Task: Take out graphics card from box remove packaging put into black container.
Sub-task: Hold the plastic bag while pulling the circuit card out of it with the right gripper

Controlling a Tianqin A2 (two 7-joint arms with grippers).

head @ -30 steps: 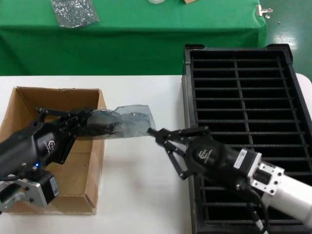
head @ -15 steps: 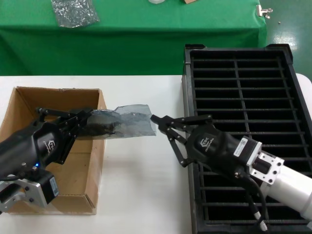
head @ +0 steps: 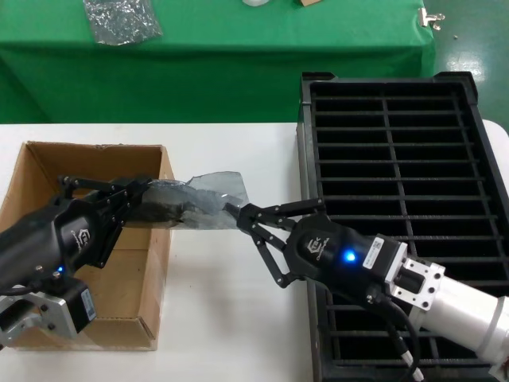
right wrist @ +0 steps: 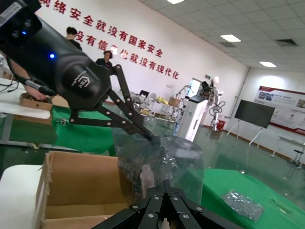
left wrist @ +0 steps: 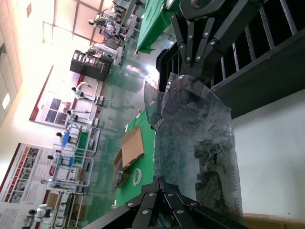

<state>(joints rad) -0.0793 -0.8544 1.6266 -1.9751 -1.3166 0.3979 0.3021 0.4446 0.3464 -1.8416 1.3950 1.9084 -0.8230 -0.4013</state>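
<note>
Head view: the left end effector hangs over the inside of the box, by its right wall, its fingers pinched on one end of the packaging, which stretches out from it, clear of the box and above the white tabletop, toward the right arm. The right end effector sits at the bag's far end, fingers shut, the tips at the bag's edge, not gripping it. A dark mass inside the bag, close to the left end effector, looks like the graphics card. The black container lies behind and beside the right end effector, its visible slots bare. A smaller glittery bag lies well beyond both, on the green cloth.

Left wrist view: the bag rises straight out from the left end effector, dark board shapes showing through the film, with the right arm's shut fingers at its far end.

Right wrist view: the packaging sits right at the right end effector, the box beyond it.

Judged from this, lifting out of the box is done; unbagging and slotting the card into the container remain.
</note>
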